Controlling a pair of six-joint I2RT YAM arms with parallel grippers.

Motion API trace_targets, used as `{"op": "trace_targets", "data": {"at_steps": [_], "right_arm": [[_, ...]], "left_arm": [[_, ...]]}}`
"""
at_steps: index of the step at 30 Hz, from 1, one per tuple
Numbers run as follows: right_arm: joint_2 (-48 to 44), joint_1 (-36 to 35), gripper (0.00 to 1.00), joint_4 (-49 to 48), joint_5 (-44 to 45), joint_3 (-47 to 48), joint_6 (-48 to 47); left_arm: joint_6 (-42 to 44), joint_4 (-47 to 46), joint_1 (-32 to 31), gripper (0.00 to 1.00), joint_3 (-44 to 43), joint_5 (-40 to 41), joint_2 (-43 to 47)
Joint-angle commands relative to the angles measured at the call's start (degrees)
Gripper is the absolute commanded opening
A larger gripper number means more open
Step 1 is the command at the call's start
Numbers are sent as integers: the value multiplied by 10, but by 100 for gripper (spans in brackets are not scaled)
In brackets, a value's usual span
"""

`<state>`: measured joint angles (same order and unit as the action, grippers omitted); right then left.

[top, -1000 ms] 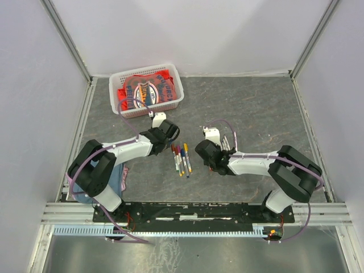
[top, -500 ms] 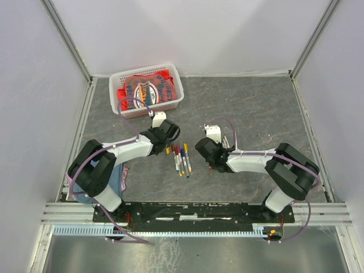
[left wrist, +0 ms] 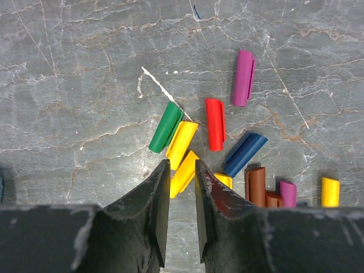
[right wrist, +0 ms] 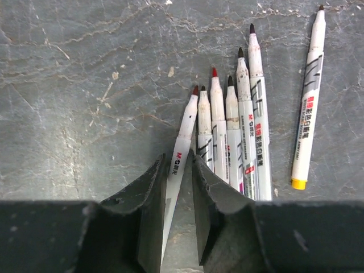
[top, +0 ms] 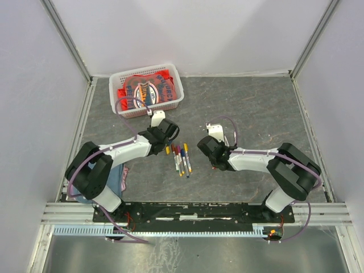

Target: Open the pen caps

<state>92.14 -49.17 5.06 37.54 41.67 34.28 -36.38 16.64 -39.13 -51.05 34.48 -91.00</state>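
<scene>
Well, from where I stand both arms are bent low over the grey marbled tabletop [left wrist: 68,85], close together near its middle. The left gripper [left wrist: 180,170] hangs just over a scatter of small plastic pen caps [left wrist: 215,123] lying loose on the stone: a green cap [left wrist: 166,126] beside a yellow one, a red and a blue one in the middle, a purple cap [left wrist: 243,77] a little further out, and brown, magenta and more yellow ones off to the side. Its jaws stand a little apart with nothing pinched, and the end of one yellow cap [left wrist: 186,169] lies on the table right under the gap. The right gripper [right wrist: 177,162] sits over a fan of thin white pen barrels [right wrist: 244,131], their tips bare; one red-tipped white barrel [right wrist: 185,128] runs straight in between its jaws, which sit close on either side, though I cannot tell whether they actually grip it. Another barrel with a yellow end [right wrist: 307,96] lies apart from the fan. Between the two arms a few capped pens [top: 181,158] lie side by side. At the far left a white plastic basket [top: 178,85] holds a red cloth with a printed logo [top: 145,88]
</scene>
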Motion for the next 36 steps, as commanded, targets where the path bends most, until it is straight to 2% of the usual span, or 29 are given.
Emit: {"op": "trace_targets", "data": {"at_steps": [1,8,14,19,26,36], "right_arm": [[-38,2,34,45,-12,10,-23],[-79,-24,43,64,-21,32,-28],[-77,-52,44,49,-51,55,-28],[-44,-66,45,17,-104,76,-17],[11,-78,44,-16,-156,100,-10],[49,-88,44,-23,-174,122,-2]], "left_arm": [[13,-7,-3,31,-18,25,37],[8,-7,-3,33,-17,15,62],[5,-22,-3,38,-3,3,89],[0,-42,-3,43,14,-12,111],[-5,-50,-3,44,28,-13,122],[-7,-59,-3,44,38,-29,131]]}}
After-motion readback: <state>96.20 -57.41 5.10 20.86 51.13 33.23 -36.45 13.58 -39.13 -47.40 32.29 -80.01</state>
